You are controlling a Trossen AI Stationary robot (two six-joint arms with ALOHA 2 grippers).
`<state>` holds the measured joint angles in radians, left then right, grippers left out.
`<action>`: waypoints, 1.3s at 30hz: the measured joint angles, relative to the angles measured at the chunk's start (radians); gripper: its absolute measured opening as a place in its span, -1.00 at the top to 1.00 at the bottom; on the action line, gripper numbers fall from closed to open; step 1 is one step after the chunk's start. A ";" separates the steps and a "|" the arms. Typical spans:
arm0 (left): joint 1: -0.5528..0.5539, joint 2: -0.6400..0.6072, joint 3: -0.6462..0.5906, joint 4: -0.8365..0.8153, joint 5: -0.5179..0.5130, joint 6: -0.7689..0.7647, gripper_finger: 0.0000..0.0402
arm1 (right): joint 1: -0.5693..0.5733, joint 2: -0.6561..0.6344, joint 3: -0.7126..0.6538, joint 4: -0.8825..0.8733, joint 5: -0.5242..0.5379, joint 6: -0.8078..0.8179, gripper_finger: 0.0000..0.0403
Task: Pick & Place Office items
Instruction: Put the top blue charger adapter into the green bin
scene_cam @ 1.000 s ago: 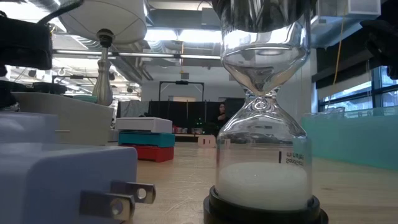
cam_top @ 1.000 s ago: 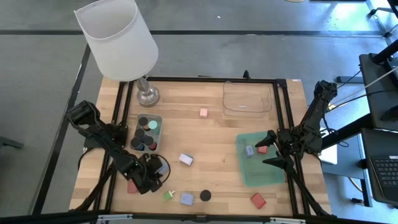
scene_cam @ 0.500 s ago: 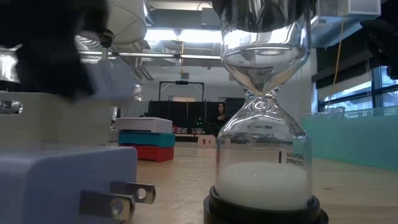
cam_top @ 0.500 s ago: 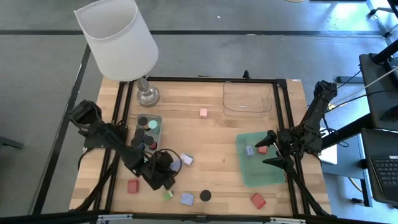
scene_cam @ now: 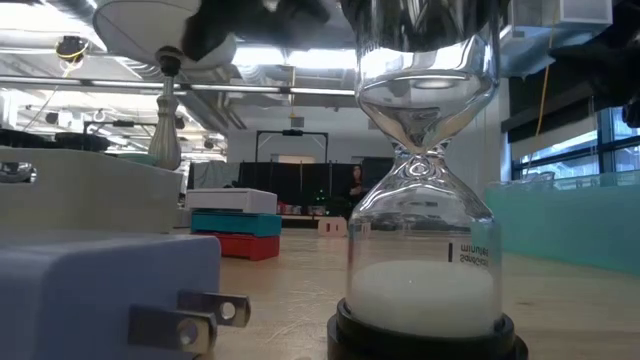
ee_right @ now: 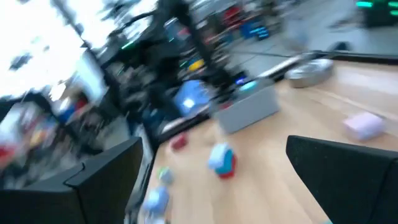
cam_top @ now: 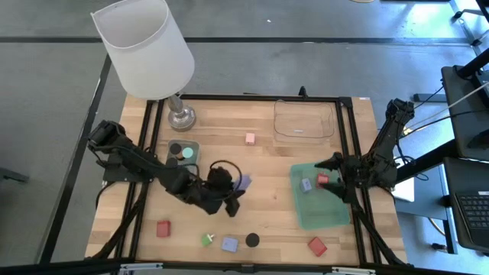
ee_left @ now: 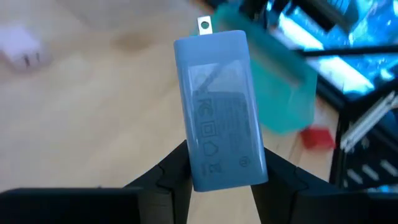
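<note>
My left gripper (cam_top: 233,192) hangs over the middle of the table, shut on a lilac-blue plug block (ee_left: 219,109) with a metal prong (ee_left: 203,25) at its far end. A white plug block (ee_left: 22,46) lies on the wood past it. A pink block (cam_top: 250,138), a red block (cam_top: 163,228), a green bit (cam_top: 207,239), a lilac block (cam_top: 229,244) and a black cap (cam_top: 252,240) rest on the table. My right gripper (cam_top: 334,174) stands open at the green tray (cam_top: 321,210), which holds a lilac block (cam_top: 306,185) and a red one (cam_top: 322,180). My left gripper pinches the plug block's end opposite the prong (ee_left: 227,177) between its two fingers (ee_left: 177,171), one on each narrow side. The fingers come from the table's left, slanting down. The block sticks out ahead in line with them, label side up, lifted clear of the table.
A white-shaded lamp (cam_top: 145,46) stands at the far left corner. Beside it a small tray (cam_top: 192,145) holds black caps. A clear tray (cam_top: 306,121) sits at the far right. Another red block (cam_top: 317,246) lies near the front edge. Black frame rails (cam_top: 348,145) border the table.
My left gripper has risen and swung from the near left toward the table's middle and far side, tipping up, and has carried the lilac-blue plug block up off the table. My right gripper has turned a little in place and stayed open.
</note>
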<state>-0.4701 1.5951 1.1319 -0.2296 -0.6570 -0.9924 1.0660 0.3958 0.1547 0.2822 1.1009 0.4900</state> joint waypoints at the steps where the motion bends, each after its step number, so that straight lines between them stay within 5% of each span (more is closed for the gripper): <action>1: 0.007 0.000 0.009 0.014 -0.014 0.024 0.36 | 0.000 0.000 0.000 0.013 0.039 0.033 -0.99; 7: 0.052 0.000 0.023 0.145 -0.052 0.159 0.36 | 0.000 0.000 0.000 0.044 0.210 0.190 -0.99; 12: 0.085 0.000 0.025 0.250 -0.048 0.245 0.36 | 0.000 0.000 0.000 0.048 0.225 0.335 -0.99; 18: 0.112 0.000 0.025 0.301 -0.047 0.281 0.36 | -0.007 0.000 0.000 0.042 0.341 0.193 -0.99; 39: 0.134 0.000 0.025 0.309 -0.086 0.273 0.36 | -0.030 0.000 0.000 0.078 0.331 0.358 -0.98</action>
<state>-0.3359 1.5951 1.1568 0.0795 -0.7425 -0.7193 1.0357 0.3959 0.1547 0.3605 1.4319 0.8484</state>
